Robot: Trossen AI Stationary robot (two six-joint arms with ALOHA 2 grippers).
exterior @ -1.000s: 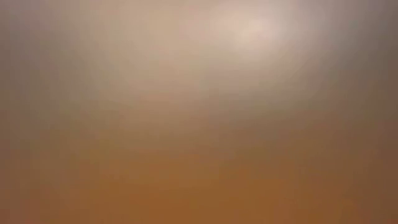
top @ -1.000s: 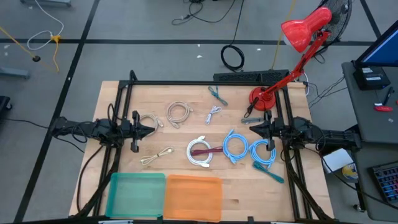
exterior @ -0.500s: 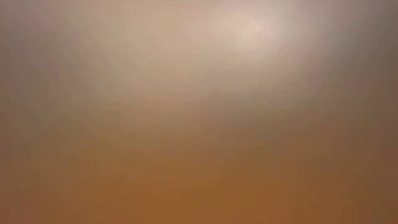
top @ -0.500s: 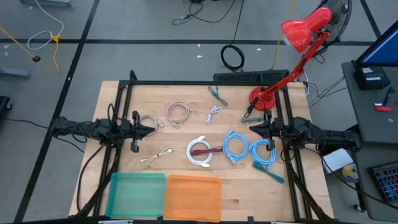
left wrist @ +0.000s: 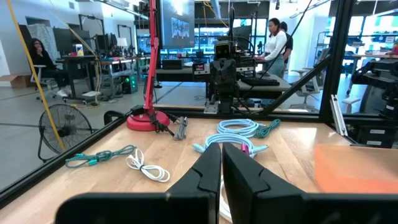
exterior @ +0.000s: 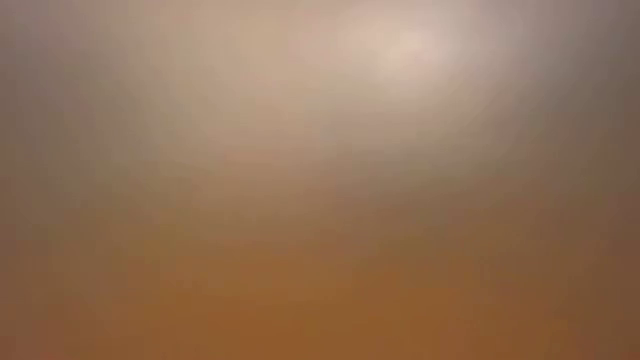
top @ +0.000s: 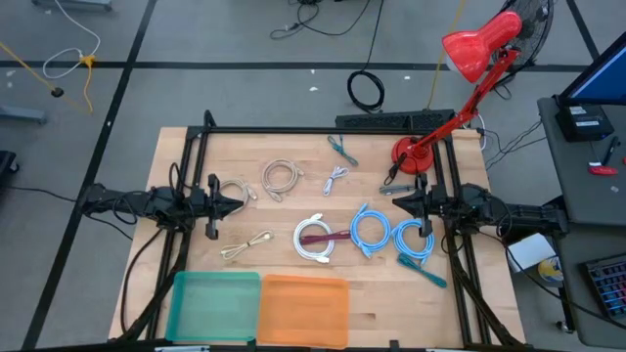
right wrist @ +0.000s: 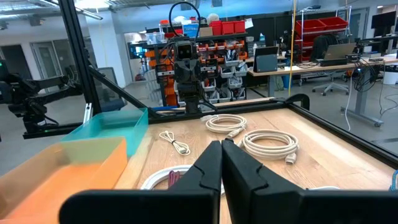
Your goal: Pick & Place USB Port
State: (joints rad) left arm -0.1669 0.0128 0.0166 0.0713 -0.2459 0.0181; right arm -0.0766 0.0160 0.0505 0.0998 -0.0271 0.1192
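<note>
Overhead, the left claw hangs over the counter's left side, fingers together and holding nothing. Just beside its tip lies a beige coil, with a second beige coil farther in and a small loose cream cable nearer the front. Along the front edge sit a teal bin and an orange bin, side by side and touching. Toward the middle lie a white coil with a maroon cable across it, a small white cable and a teal cable farther back. Next come two blue coils, touching, then a second teal cable below them. On the right, the right claw is also shut and empty, near a red lamp whose base stands at the back corner. Nothing can be made out in the low view.
</note>
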